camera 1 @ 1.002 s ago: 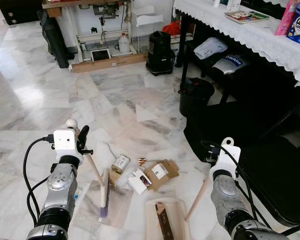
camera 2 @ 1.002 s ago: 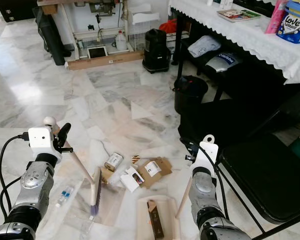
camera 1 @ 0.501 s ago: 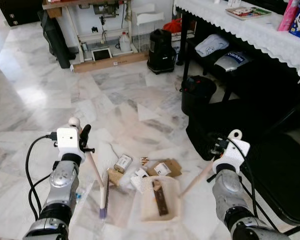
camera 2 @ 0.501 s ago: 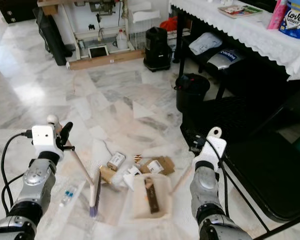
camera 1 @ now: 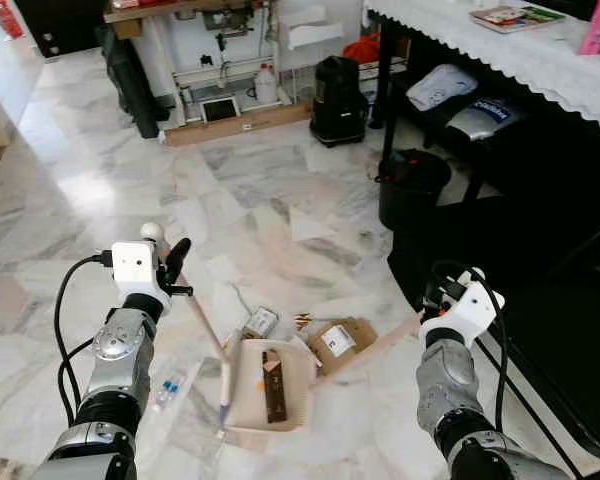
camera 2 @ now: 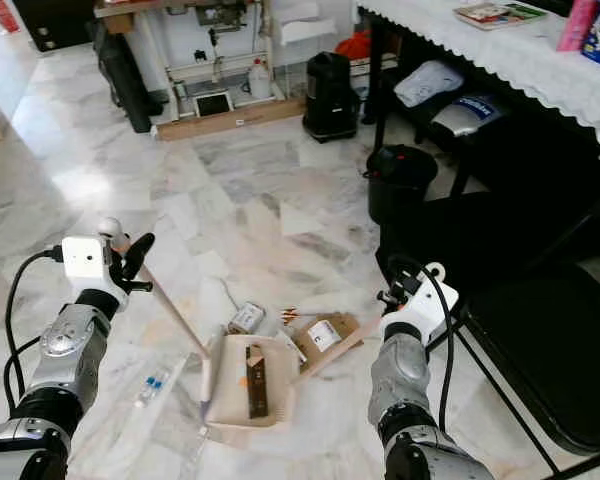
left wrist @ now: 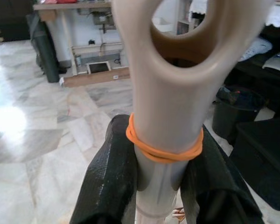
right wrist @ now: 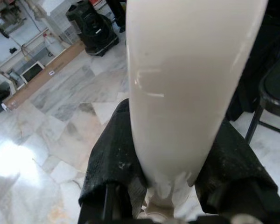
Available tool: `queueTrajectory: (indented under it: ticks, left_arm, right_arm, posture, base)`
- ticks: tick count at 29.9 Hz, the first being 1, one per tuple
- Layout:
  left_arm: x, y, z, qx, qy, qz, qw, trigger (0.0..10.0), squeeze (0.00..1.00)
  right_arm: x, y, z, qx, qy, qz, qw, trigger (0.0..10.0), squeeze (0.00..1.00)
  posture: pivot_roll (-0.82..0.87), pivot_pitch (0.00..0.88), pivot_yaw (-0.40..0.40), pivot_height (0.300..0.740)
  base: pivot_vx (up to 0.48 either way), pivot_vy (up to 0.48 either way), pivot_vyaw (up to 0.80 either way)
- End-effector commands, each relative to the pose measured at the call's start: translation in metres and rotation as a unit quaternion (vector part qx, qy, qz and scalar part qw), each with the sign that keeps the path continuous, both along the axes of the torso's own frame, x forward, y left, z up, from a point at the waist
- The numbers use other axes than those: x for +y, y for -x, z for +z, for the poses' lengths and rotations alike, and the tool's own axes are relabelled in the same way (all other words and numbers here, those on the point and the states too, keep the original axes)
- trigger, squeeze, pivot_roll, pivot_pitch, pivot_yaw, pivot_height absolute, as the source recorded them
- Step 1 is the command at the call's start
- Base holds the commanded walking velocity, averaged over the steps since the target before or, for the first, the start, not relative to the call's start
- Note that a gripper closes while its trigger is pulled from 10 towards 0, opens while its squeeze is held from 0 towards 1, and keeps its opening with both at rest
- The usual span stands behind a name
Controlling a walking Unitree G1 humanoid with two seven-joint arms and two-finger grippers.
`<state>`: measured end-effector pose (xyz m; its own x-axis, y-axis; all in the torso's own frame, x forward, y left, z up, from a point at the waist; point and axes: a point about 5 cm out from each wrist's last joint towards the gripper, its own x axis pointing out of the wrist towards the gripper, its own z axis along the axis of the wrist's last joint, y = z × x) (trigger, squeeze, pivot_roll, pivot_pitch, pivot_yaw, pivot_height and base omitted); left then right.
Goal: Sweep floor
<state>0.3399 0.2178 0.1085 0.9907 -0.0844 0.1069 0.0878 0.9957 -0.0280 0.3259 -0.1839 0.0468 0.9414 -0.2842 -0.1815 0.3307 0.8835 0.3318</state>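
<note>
My left gripper (camera 1: 170,266) is shut on the beige broom handle (camera 1: 202,320), which slants down to the brush head (camera 1: 224,398) on the marble floor. In the left wrist view the black fingers (left wrist: 109,182) clamp the handle (left wrist: 163,93) just under an orange rubber band (left wrist: 164,148). My right gripper (camera 1: 446,300) is shut on the long handle (camera 1: 370,346) of the beige dustpan (camera 1: 250,395), which lies flat beside the brush with a brown piece (camera 1: 271,372) in it. A cardboard box (camera 1: 340,340) and a small carton (camera 1: 262,321) lie at the pan's far edge.
A small plastic bottle (camera 1: 166,390) lies left of the brush. A black bin (camera 1: 412,186) and a black vacuum (camera 1: 338,88) stand ahead on the right, by a table with a white cloth (camera 1: 520,60). A black chair (camera 1: 570,340) is close on my right.
The dustpan has swung left and away from me until it lies against the brush, with the brown piece still in it. My right gripper moved forward and the camera shifted.
</note>
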Motion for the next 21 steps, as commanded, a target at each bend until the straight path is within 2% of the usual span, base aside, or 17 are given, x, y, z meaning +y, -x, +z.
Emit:
queueTrajectory:
  ticks: [1,4,8,13,17,21]
  left_arm:
    - [0.007,0.000,0.010,-0.029,0.003,0.032,0.999,10.0,0.00]
    - [0.011,0.001,0.009,-0.035,-0.006,0.057,0.998,10.0,0.00]
    - [0.010,0.005,0.011,-0.058,-0.042,0.097,0.993,10.0,0.00]
    - [0.000,0.011,0.007,-0.068,-0.067,0.090,0.991,10.0,0.00]
    - [-0.016,0.017,-0.002,-0.069,-0.083,0.072,0.992,10.0,0.00]
    - [-0.022,0.018,-0.002,-0.080,-0.089,0.074,0.990,10.0,0.00]
  right_arm:
    - [0.009,-0.006,0.006,-0.013,0.001,0.022,1.000,10.0,0.00]
    - [0.007,-0.006,0.009,-0.021,0.007,0.023,0.999,10.0,0.00]
    - [-0.002,-0.006,0.014,-0.041,0.032,0.024,0.998,10.0,0.00]
    - [-0.005,-0.006,0.018,-0.048,0.057,0.028,0.997,10.0,0.00]
    - [-0.012,-0.008,0.024,-0.061,0.086,0.032,0.994,10.0,0.00]
    - [-0.014,-0.012,0.032,-0.071,0.118,0.035,0.990,10.0,0.00]
  posture:
    - [0.08,0.000,0.077,0.740]
    - [0.07,0.000,0.069,0.740]
    - [0.07,0.000,0.030,0.740]
    - [0.07,0.000,0.020,0.740]
    - [0.07,0.000,0.004,0.740]
    - [0.09,0.000,-0.046,0.740]
  base:
    - [0.000,0.000,0.00]
    - [0.000,0.000,0.00]
    - [0.000,0.000,0.00]
    - [0.000,0.000,0.00]
    - [0.000,0.000,0.00]
    - [0.000,0.000,0.00]
